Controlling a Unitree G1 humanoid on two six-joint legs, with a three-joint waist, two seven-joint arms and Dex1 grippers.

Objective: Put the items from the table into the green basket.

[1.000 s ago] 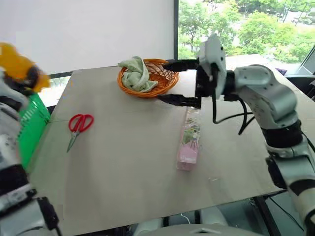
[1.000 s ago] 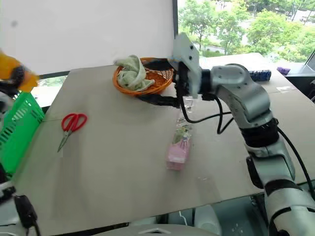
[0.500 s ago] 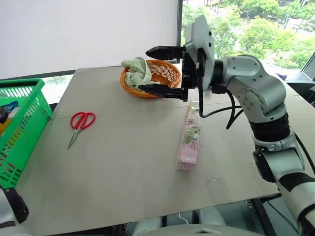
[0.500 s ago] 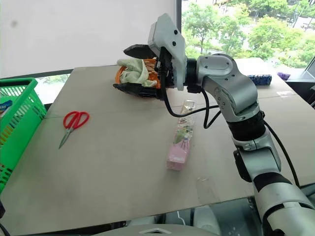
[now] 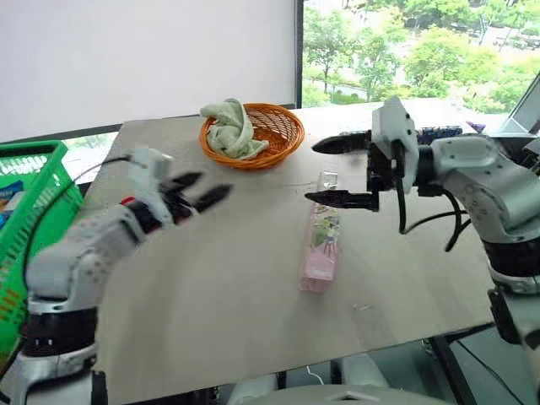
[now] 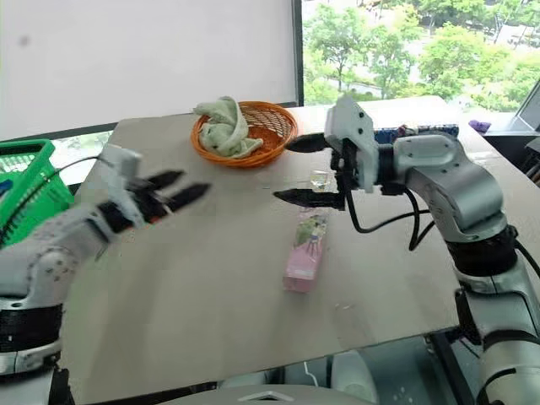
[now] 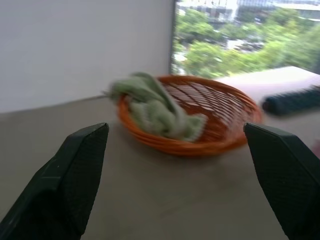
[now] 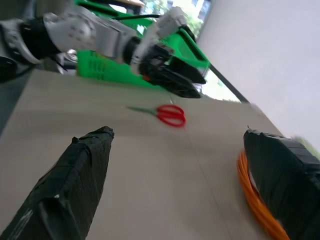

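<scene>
From the head camera you see your left arm stretched out over the left part of the tabletop (image 5: 211, 312), its left claw (image 5: 196, 192) pointing toward the far right with the fingers spread apart and nothing between them. Your right arm is bent in from the right, wrist turned so the right claw (image 5: 337, 171) points left, hanging over the far end of the flower-printed box (image 5: 321, 245); its two fingers stand wide apart, one above the other, holding nothing. The box lies flat near the middle of the tabletop. The green basket (image 5: 21, 211) sits at the left edge. At the far side sits an orange wicker basket (image 5: 274, 131) with a green cloth (image 5: 228, 128) in it.

In the left wrist view your fingers (image 7: 75, 175) stand far apart, framing the wicker basket and cloth.

In the right wrist view the wide-open fingers (image 8: 80, 170) frame the red-handled scissors (image 8: 167, 114) lying flat on the tabletop, your left claw hovering beyond them, and the green basket behind it.
</scene>
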